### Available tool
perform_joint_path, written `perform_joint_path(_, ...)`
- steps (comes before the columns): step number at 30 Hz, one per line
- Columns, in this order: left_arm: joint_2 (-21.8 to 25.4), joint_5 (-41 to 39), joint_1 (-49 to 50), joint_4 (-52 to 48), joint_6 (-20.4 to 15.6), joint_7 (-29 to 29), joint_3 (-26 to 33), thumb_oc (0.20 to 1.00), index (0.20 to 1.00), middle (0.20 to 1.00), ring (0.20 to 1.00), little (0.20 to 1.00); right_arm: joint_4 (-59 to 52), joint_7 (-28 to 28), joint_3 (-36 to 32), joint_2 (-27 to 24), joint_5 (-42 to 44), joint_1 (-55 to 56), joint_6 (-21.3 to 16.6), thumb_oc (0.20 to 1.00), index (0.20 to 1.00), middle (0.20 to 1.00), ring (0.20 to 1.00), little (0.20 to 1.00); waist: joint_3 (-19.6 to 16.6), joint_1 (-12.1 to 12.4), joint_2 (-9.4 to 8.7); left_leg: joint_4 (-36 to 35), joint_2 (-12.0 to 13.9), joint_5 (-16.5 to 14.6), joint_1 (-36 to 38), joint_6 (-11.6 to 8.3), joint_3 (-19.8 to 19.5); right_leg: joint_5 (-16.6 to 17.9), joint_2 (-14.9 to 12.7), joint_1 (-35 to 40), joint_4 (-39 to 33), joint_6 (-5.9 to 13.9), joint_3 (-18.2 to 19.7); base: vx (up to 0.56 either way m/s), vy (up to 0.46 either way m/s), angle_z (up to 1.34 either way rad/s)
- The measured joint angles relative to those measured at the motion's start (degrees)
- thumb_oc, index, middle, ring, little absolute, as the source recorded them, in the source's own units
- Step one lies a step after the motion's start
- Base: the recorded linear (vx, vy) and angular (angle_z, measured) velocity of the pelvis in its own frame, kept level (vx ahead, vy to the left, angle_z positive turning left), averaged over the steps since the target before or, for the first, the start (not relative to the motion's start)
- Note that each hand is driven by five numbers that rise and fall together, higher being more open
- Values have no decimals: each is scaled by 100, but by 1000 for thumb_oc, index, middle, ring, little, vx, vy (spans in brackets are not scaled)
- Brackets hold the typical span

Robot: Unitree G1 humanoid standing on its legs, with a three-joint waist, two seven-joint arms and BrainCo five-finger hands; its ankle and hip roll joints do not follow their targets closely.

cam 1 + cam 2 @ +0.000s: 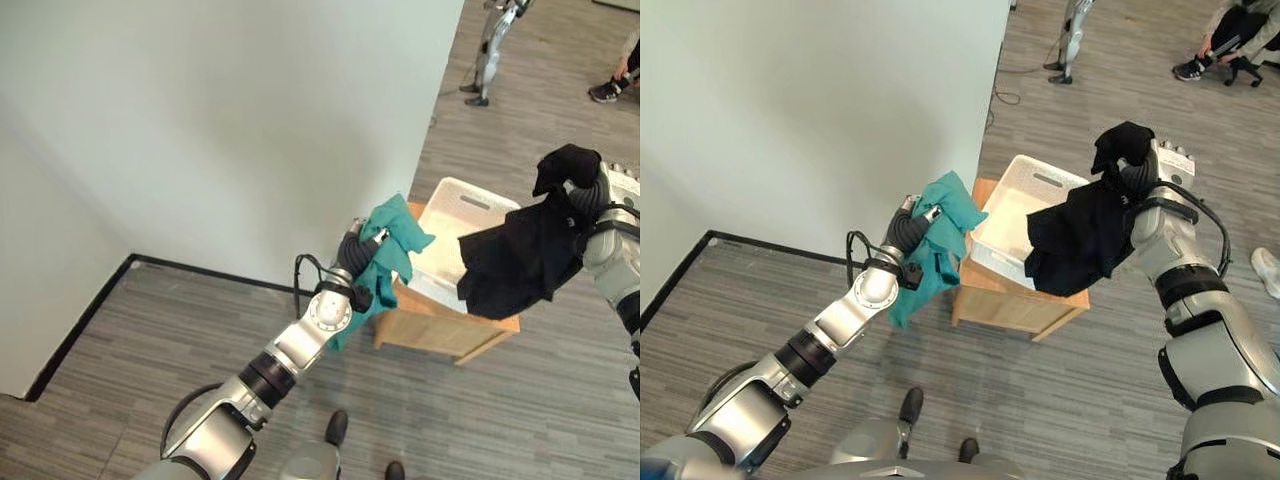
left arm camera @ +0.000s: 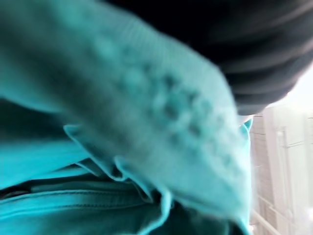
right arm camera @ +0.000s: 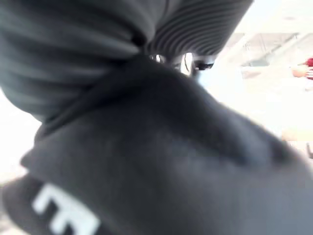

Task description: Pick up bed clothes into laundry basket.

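White laundry basket (image 1: 1012,215) sits on the small wooden desk (image 1: 1015,298), nothing visible inside. Left hand (image 1: 908,228) grips a crumpled teal garment (image 1: 940,240) beside the desk's left edge; right hand (image 1: 1137,165) clutches a hanging black garment (image 1: 1075,245) above the basket's right rim.

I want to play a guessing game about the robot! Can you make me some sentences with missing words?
The left hand holds a ____ garment.
The right hand holds a ____ garment.
The white laundry basket sits on a small ____ table.
The black garment hangs over the ____.

Missing words: teal; black; wooden; basket
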Motion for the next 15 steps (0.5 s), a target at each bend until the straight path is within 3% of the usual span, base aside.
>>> perform_joint_path(3,34,-2,15,2,-56,-36,-2,200,200,200,200,200,751,215,434,-26,-32,-604,73,200,200,200,200,200,-1,-21,5,-4,28,3,-96,-11,-30,0,27,-83,-11,0,-129,38,8,4)
perform_joint_path(15,198,-442,34,-7,-249,-201,5,200,200,200,200,200,797,350,1265,-31,-93,-2209,45,200,200,200,200,200,3,-55,9,-5,75,63,-803,-85,-175,42,110,-753,-1,-21,-478,10,24,6)
